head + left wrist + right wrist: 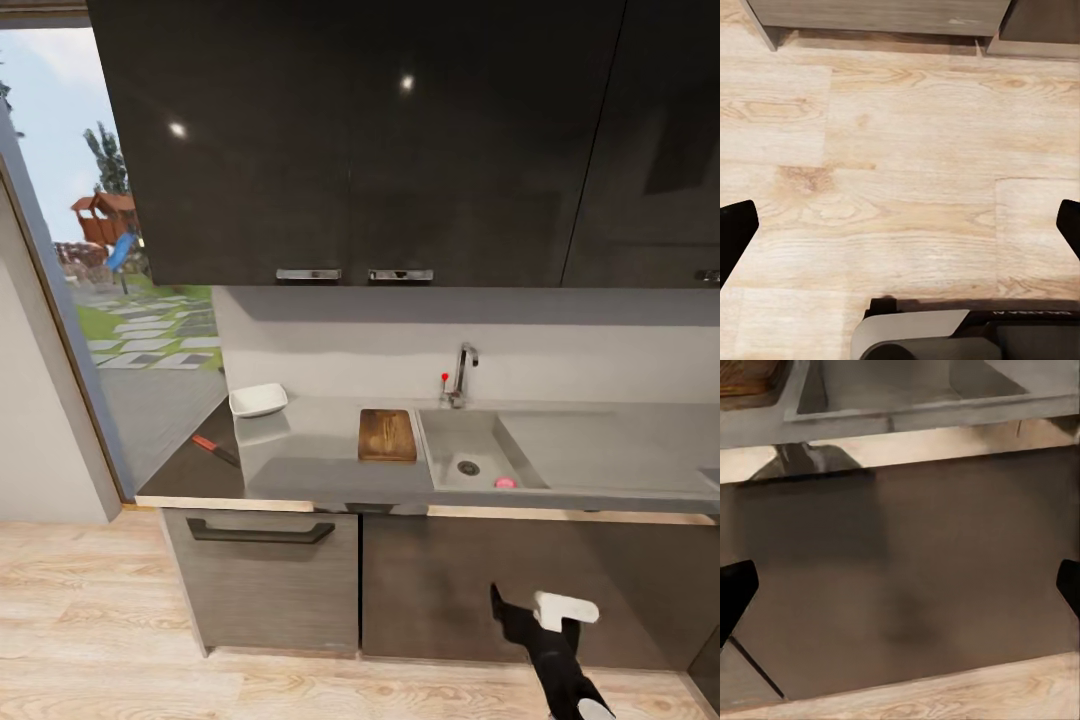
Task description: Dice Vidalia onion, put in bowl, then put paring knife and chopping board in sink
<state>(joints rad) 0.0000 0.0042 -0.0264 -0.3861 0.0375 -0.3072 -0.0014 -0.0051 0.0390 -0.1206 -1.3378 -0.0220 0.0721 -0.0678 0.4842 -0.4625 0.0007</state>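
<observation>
Countertop (320,470) carries bowl (258,400), knife (215,450), board (387,435).

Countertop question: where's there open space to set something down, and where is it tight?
On the countertop, the widest bare patch lies between the bowl and the chopping board, running to the front edge. The flat draining area right of the sink basin is also bare. Tighter: the left corner, where the paring knife lies below the bowl.

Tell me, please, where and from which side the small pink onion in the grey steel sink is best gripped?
Probably from straight above, fingers closing across the widest part of the small pink round onion. It lies low in the grey steel sink, near the front wall and beside the round drain, so a sideways approach looks blocked by the basin wall. Its round shape offers no handle, so grip at mid-height.
</observation>
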